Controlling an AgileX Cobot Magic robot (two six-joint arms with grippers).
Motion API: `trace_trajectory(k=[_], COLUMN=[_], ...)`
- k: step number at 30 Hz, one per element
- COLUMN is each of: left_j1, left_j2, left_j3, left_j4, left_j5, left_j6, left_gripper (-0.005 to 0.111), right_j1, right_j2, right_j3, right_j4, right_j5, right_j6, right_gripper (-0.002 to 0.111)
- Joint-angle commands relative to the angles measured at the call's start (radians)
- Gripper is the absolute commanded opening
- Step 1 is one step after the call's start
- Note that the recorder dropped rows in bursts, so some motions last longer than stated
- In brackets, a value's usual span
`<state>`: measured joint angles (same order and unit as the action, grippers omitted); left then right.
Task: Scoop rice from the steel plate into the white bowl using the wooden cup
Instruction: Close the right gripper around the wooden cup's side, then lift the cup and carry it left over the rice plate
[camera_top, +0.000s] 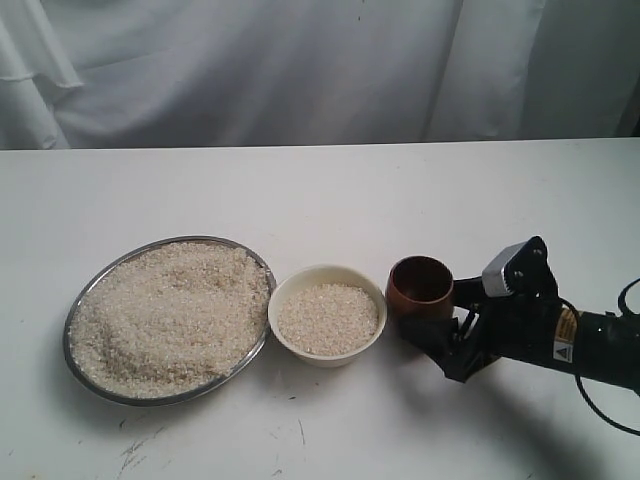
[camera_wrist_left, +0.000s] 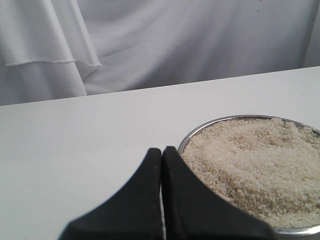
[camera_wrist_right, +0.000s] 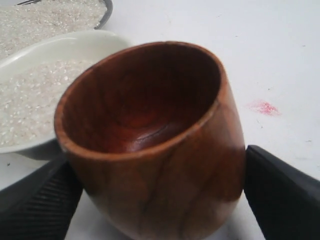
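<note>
Right wrist view: we see the right pincer (camera_wrist_right: 157, 170) pinching the wooden cup (camera_wrist_right: 150, 140), just right of the white bowl (camera_wrist_right: 65, 42), for scooping; left wrist view: the left pincer (camera_wrist_left: 161, 150), pressed together, faces the steel plate (camera_wrist_left: 210, 121) of rice (camera_wrist_left: 250, 160).

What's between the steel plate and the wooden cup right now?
The white bowl, filled with rice, sits between steel plate and wooden cup; exterior view shows it.

White tabletop (camera_top: 330, 190) with scuffs, draped white cloth backdrop (camera_top: 250, 70) behind, soft light.
</note>
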<state>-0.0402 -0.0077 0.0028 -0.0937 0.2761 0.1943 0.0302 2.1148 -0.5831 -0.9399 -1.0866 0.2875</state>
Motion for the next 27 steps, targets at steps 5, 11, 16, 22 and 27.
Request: trace_trajectory(k=[5, 11, 16, 22, 27], left_j1=[-0.007, -0.007, -0.007, -0.007, -0.007], left_j2=[0.008, 0.008, 0.008, 0.008, 0.008], left_j3=[-0.003, -0.003, -0.003, -0.003, -0.003], left_j4=[-0.001, -0.001, -0.001, -0.001, -0.001], left_j5=[-0.010, -0.010, -0.010, -0.010, -0.010], left_j6=[-0.002, -0.005, -0.005, -0.005, -0.002], left_gripper=[0.000, 0.000, 0.000, 0.000, 0.000], right_j1=[0.004, 0.004, 0.006, 0.073, 0.194], right_j2=[-0.084, -0.159, -0.265, -0.409, -0.472], right_j3=[-0.003, -0.003, -0.005, -0.083, -0.228], right_j4=[0.025, 0.025, 0.029, -0.053, -0.263], right_j5=[0.051, 0.108, 0.191, 0.420, 0.688], right_j6=[0.005, 0.029, 0.093, 0.239, 0.426], right_gripper=[0.000, 0.000, 0.000, 0.000, 0.000])
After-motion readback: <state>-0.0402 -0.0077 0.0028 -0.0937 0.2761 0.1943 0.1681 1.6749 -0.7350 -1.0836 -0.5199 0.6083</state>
